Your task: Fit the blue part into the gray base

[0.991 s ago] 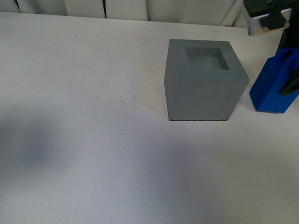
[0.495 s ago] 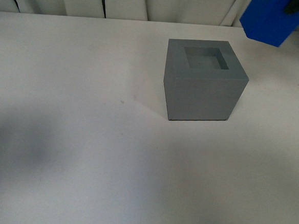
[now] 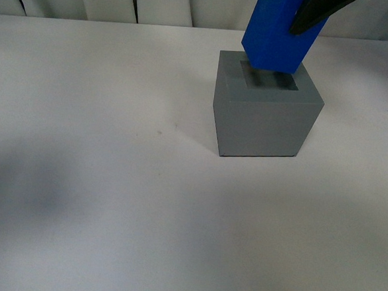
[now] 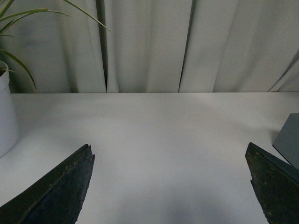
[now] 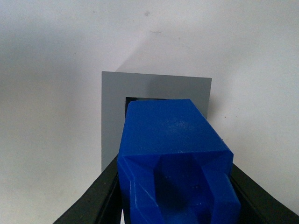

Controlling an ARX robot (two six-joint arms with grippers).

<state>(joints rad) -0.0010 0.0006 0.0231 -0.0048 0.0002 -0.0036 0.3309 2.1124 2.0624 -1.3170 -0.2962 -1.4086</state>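
The gray base stands on the white table right of centre, its square recess facing up. The blue part hangs just above that recess, its lower end over the opening. My right gripper is shut on the blue part, black fingers pressing both sides. From the right wrist view the gray base lies directly beneath, its recess mostly covered by the part. One black finger shows at the top of the front view. My left gripper is open over bare table, away from the base.
A white plant pot with green leaves stands beside the left arm. Pale curtains run behind the table's far edge. A corner of the gray base shows in the left wrist view.
The blue part rose from the table right of the base, then travelled left and now hangs over the recess. The base has not moved.
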